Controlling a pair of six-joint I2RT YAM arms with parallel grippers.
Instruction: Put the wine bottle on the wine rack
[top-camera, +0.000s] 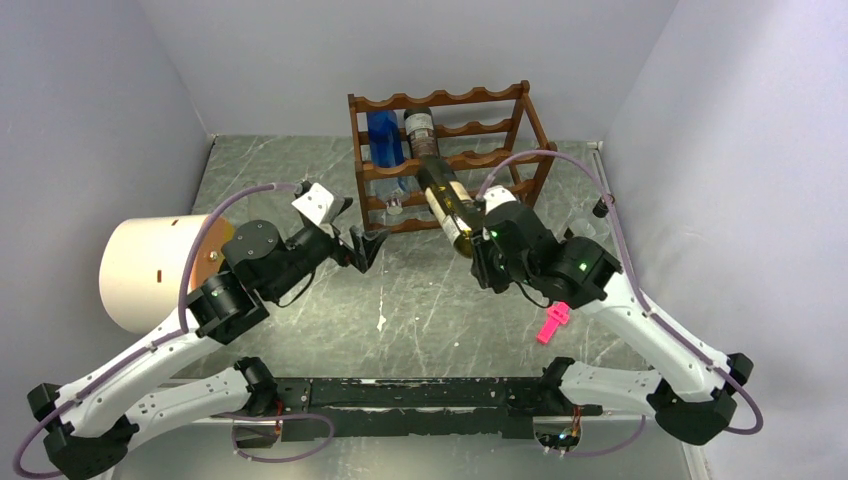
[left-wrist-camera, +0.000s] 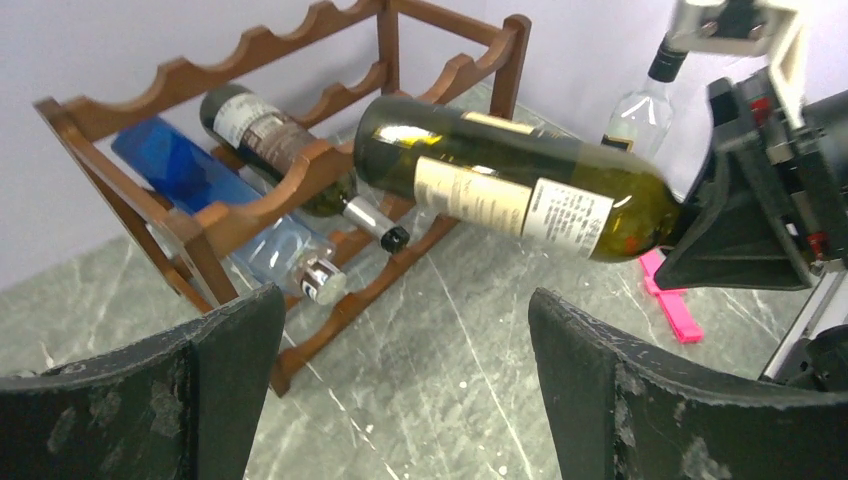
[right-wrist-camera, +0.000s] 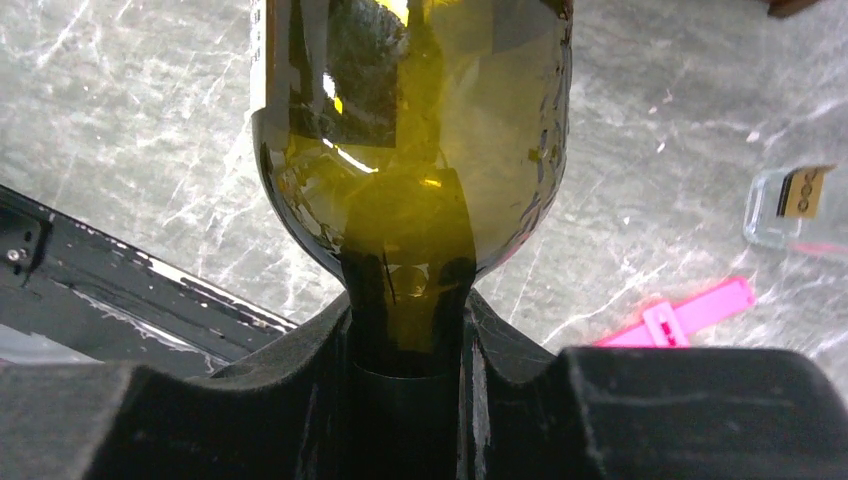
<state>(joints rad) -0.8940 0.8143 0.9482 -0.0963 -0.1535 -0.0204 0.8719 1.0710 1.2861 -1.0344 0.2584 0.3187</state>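
The reddish-brown wine rack (top-camera: 440, 150) stands at the back of the table and also shows in the left wrist view (left-wrist-camera: 250, 210). My right gripper (top-camera: 480, 245) is shut on the neck of a green wine bottle (top-camera: 445, 205), holding it tilted with its base end at the rack's front rails; I cannot tell if it rests on them. In the right wrist view the black fingers (right-wrist-camera: 300, 370) clamp the neck below the bottle's shoulder (right-wrist-camera: 410, 150). My left gripper (top-camera: 355, 245) is open and empty just left of the rack's front corner, and the bottle (left-wrist-camera: 500, 190) shows beyond its fingers (left-wrist-camera: 230, 350).
A blue bottle (top-camera: 385, 140) and a dark labelled bottle (top-camera: 420, 125) lie in the rack. A cream cylinder (top-camera: 150, 270) stands at the left. A pink clip (top-camera: 552, 322) lies at the right. A clear bottle (left-wrist-camera: 640, 110) stands right of the rack.
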